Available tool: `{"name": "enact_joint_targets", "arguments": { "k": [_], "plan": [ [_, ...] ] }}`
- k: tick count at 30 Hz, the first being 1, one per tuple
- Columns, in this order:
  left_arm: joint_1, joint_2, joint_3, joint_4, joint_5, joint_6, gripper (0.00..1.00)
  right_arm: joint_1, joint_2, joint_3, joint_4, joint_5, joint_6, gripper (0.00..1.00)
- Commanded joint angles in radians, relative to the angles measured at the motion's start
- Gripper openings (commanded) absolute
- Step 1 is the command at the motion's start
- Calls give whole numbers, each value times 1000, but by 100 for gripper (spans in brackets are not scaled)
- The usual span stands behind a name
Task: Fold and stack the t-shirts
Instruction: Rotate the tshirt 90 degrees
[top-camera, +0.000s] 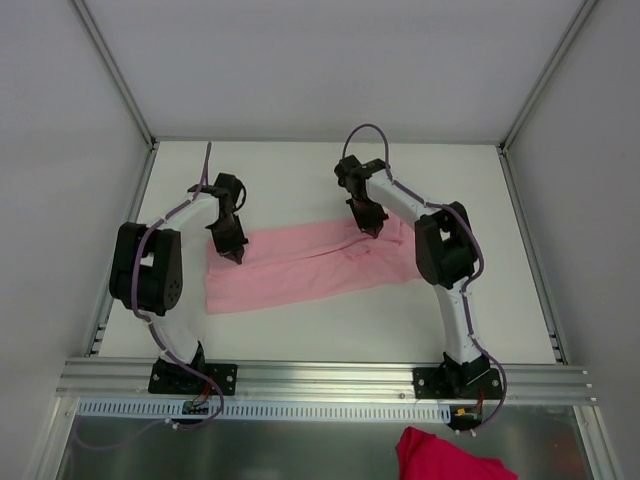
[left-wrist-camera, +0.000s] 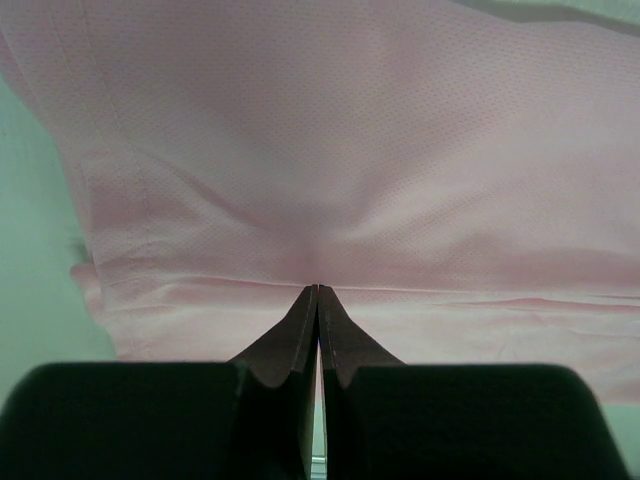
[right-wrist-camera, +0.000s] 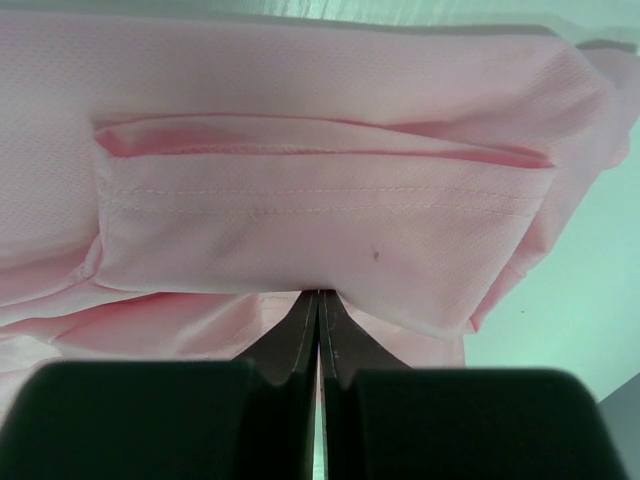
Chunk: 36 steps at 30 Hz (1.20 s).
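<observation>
At the middle of the table (top-camera: 300, 180), the pale-pink t-shirt (top-camera: 300, 272) lies as a long band, left to right. My left gripper (top-camera: 236, 257) is pressed together on its far-left edge, cloth puckering at the tips. My right gripper (top-camera: 371, 232) is together at the far sleeve hem, probably nipping it; the view's too close. Risk: thin fabric slips out of one pinch and the fold skews.

White table (top-camera: 300, 165), matte, boxed by pale walls (top-camera: 330, 60) at back and sides. Two slim metal posts (top-camera: 112, 70) rise from its far corners. A grooved aluminium rail (top-camera: 320, 375) spans the near edge, with a slotted white strip (top-camera: 330, 408) just below. Lower still is a dull metal sheet (top-camera: 250, 452), with a bunched crimson cloth (top-camera: 445, 458) on its right part (cut off by the picture's edge, kind unclear).
</observation>
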Motion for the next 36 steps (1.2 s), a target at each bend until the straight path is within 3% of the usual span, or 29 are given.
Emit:
{"name": "enact_joint_targets", "arguments": {
  "k": [1, 6, 19, 31, 36],
  "plan": [
    [-8, 38, 1, 18, -16, 11, 0, -5, -92, -48, -25, -41, 26, 1],
    [-8, 93, 23, 27, 2, 2, 0, -3, -102, -126, 10, -49, 30, 1],
    [-17, 139, 23, -24, 37, 5, 0, -3, -32, -91, 77, -101, 38, 1],
    [-36, 99, -2, -18, 77, -37, 0, -3, -8, -145, 199, -127, 33, 1],
    [-49, 87, -19, -16, 93, -50, 0, -6, 21, -79, 205, -115, 32, 1]
  ]
}}
